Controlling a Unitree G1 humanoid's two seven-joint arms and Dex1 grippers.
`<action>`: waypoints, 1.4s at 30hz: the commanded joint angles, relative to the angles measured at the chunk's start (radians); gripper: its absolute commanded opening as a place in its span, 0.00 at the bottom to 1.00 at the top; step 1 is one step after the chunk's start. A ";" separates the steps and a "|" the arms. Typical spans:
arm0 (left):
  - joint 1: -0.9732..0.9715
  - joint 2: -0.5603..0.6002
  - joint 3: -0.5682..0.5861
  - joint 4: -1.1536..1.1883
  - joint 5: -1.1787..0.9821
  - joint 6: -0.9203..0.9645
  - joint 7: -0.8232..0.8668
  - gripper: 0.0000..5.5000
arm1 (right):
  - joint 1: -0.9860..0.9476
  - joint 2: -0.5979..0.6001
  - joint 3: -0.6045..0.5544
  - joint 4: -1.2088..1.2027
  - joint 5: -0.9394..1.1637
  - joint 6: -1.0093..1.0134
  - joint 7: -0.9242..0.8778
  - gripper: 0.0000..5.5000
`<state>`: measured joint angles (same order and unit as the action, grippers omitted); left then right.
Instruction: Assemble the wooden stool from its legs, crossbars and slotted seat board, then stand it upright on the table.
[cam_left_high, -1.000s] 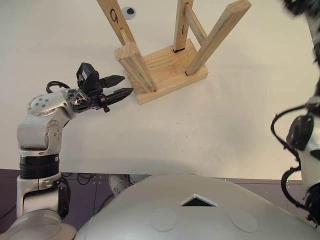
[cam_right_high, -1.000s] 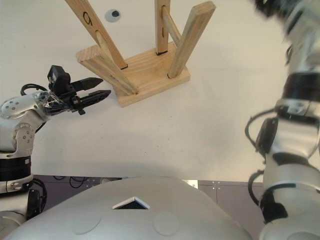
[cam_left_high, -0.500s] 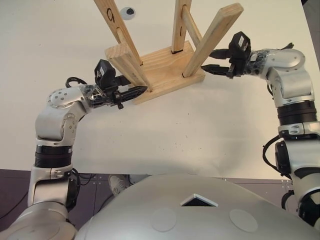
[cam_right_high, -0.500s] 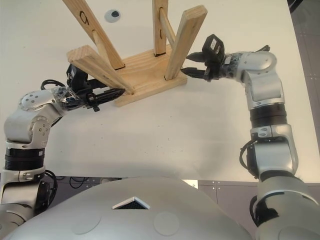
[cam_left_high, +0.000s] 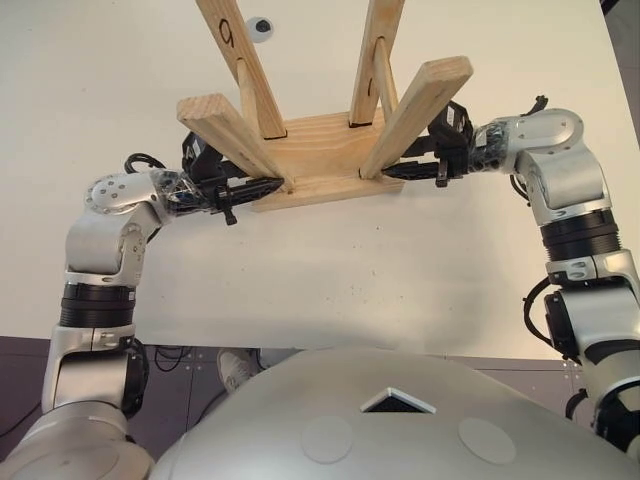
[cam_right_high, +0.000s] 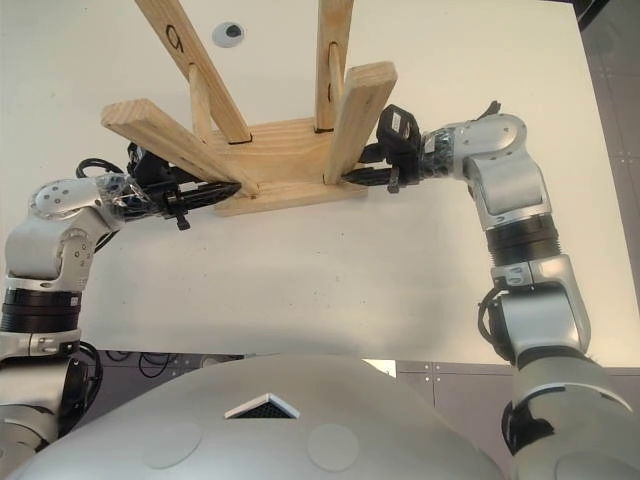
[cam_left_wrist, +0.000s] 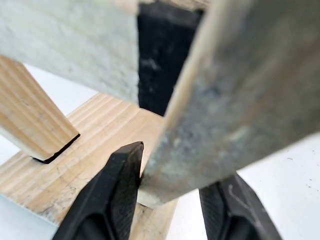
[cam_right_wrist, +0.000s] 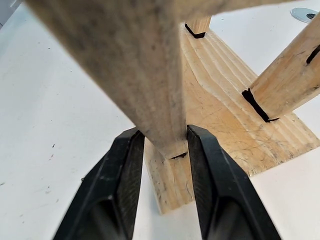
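Four wooden legs point up into the air, because the pale wooden stool (cam_left_high: 320, 150) is upside down on the big white table (cam_left_high: 350, 270). Its flat wooden seat board (cam_left_high: 322, 172) lies flat on the table top, near the far middle of the table, and the legs stick into slots in it. A thin wooden crossbar (cam_right_high: 203, 105) joins the two legs on the left side. The left gripper (cam_left_high: 270, 185) is down low by the seat board, at the bottom of the left front leg (cam_left_high: 230, 135). Its two black fingers (cam_left_wrist: 120, 180) sit one on each side of that leg, part open. The right gripper (cam_left_high: 392, 170) is down low on the other side, at the bottom of the right front leg (cam_left_high: 420, 110). Its black fingers (cam_right_wrist: 125, 170) also sit one on each side of the leg and press on the wood, just above the slot. Both arms reach in from the sides, with the stool between them. A small round grey disc (cam_left_high: 260, 24) lies on the table behind the stool, well apart from the grippers.
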<state>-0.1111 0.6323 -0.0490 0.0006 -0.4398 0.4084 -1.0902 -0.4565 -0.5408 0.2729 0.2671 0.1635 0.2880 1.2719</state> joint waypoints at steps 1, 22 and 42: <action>0.001 0.020 -0.059 0.053 -0.015 0.110 -0.066 0.29 | 0.050 0.010 0.038 -0.040 0.052 0.120 0.053 0.22; -0.458 -0.034 0.225 0.193 -0.318 1.204 0.377 0.35 | -0.142 0.087 -0.252 -0.014 0.597 1.276 -0.130 0.18; -0.312 0.313 0.262 0.220 -0.139 0.361 -0.159 0.52 | 0.455 -0.230 -0.303 -0.683 0.355 0.497 -0.100 0.49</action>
<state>-0.5586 0.8679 0.3219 0.2552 -0.7206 1.0937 -1.0559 -0.0820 -0.6186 -0.1056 -0.3376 0.6539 0.9593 1.1070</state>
